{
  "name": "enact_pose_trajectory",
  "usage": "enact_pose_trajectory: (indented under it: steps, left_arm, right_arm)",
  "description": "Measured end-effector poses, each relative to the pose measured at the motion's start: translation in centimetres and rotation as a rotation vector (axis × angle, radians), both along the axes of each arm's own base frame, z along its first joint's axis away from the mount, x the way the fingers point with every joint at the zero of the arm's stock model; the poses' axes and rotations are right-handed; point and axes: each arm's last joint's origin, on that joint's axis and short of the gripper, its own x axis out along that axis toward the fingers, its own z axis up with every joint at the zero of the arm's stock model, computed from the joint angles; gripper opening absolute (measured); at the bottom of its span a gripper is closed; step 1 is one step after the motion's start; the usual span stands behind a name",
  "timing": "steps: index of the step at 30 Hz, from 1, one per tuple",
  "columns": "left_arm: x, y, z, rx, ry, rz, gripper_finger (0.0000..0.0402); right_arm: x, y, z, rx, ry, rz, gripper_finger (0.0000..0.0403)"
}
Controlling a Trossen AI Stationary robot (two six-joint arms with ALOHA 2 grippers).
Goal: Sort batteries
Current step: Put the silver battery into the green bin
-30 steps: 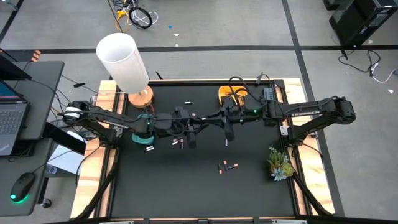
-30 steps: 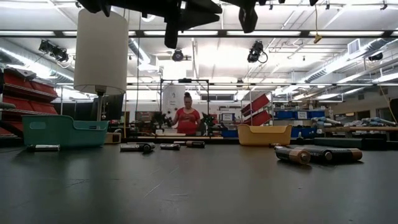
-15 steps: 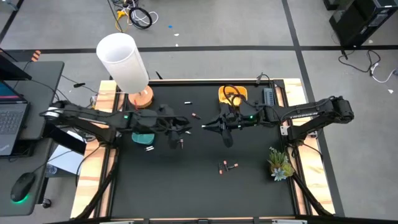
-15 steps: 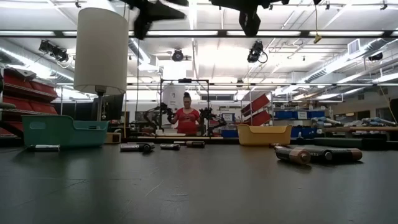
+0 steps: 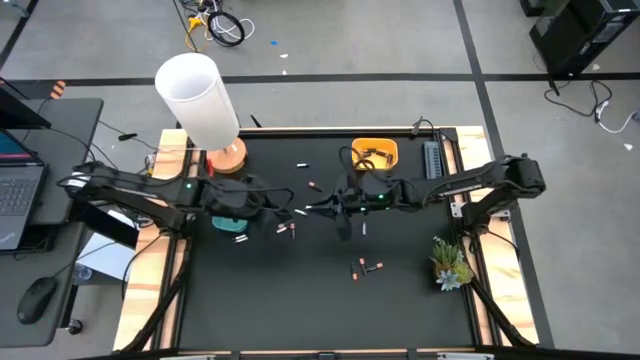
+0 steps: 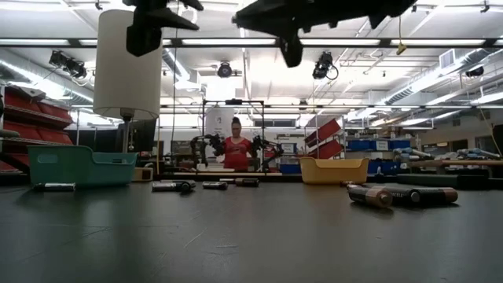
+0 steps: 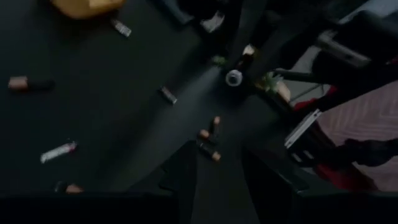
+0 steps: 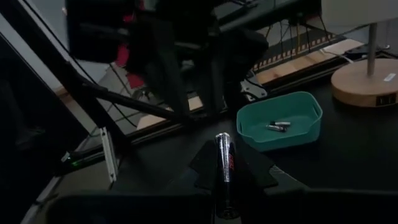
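Observation:
My right gripper [image 5: 325, 210] hangs over the table's middle, shut on a dark battery with a silver end [image 8: 222, 149]. My left gripper [image 7: 217, 180] is open and holds nothing; it hangs beside the teal bin [image 5: 230, 221], which has two batteries [image 8: 278, 126] lying in it. Loose batteries lie flat on the black mat: three toward the near side, two [image 5: 287, 230] by the left gripper, one [image 5: 240, 240] in front of the teal bin, and others [image 5: 300, 164] farther back. A yellow bin [image 5: 375, 152] stands at the far edge. My right gripper pinches the battery's lower body [image 8: 225, 186] between its two fingers. The battery lies along the fingers and its silver end [image 8: 221, 137] sticks out past their tips. It is lifted clear of the table.
A lamp with a white shade [image 5: 198, 98] and a wooden base [image 8: 367, 87] stands at the far left corner. A green plant sprig [image 5: 450, 265] sits at the right edge. In the low view, a person [image 6: 236, 149] stands in the room behind the table.
My left gripper has drawn back toward the table's left edge, away from the right gripper, rising a little and rolling. My right gripper has moved toward the table's left edge and down with its battery.

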Motion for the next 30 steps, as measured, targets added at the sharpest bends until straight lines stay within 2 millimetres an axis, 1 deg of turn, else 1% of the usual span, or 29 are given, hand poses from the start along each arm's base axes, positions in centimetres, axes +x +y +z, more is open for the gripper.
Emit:
enact_pose_trajectory:
  steps: [2,5,9,15,22,30]
  left_arm:
    - [0.2,0.0,-0.3,-0.025,0.011,0.012,0.0137]
    - [0.4,0.2,-0.2,-0.065,0.001,0.031,0.0136]
    - [0.3,0.3,-0.2,-0.104,0.007,0.033,0.0136]
    - [0.3,0.2,-0.1,-0.115,-0.001,0.022,0.0136]
    - [0.5,0.2,0.2,-0.121,-0.035,0.021,0.0136]
    - [0.8,0.3,0.8,-0.139,-0.104,0.029,0.0136]
  right_arm:
    - [0.9,0.0,0.0,-0.018,0.015,0.004,0.0034]
    - [2.4,0.3,0.5,-0.097,0.052,0.025,0.0035]
    - [3.3,0.8,1.1,-0.206,0.109,0.040,0.0035]
    - [3.3,1.3,1.1,-0.304,0.130,0.061,0.0035]
    - [3.2,1.7,1.1,-0.345,0.131,0.063,0.0035]
    - [3.4,1.7,1.6,-0.385,0.070,0.062,0.0035]
